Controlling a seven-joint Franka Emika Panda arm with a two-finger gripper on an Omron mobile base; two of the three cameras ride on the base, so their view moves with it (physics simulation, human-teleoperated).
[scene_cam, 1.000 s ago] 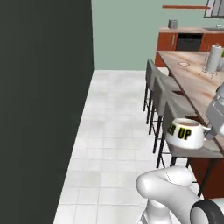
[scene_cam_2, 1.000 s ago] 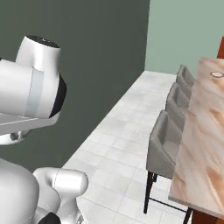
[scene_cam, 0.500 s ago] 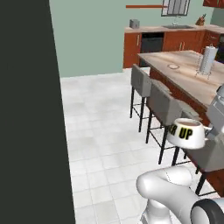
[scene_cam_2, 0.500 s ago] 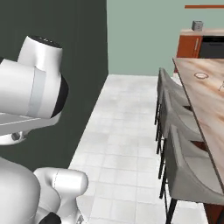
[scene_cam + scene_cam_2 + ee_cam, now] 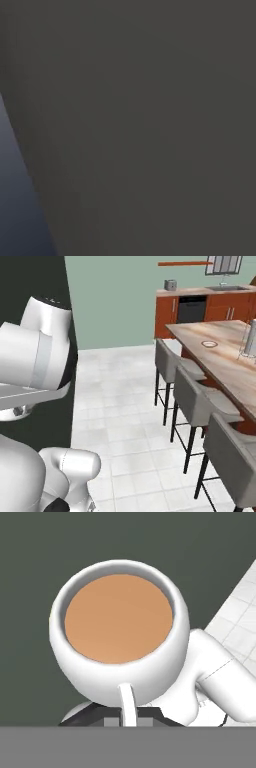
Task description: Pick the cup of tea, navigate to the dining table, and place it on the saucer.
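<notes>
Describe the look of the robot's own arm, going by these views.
The arm is built of glossy white, rounded, bulbous segments. A dark band rings the big joint, a paler grey stripe crosses the white casing, and a small black part sits low on the base. Small dark markings show on top of the big joint.

Smooth glossy white cup of tea (image 5: 120, 662); marble-like veined dining table (image 5: 227, 358); tiled floor (image 5: 125, 421)

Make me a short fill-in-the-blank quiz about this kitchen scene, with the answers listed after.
1. The small squat white cup in the hand view holds a ____ liquid.
2. The little round white saucer sits on the long marble-like ____.
3. The row of padded stools along that table is ____ in colour.
4. The floor is laid with white ____.

Answers: brown; dining table; grey; tiles
</notes>
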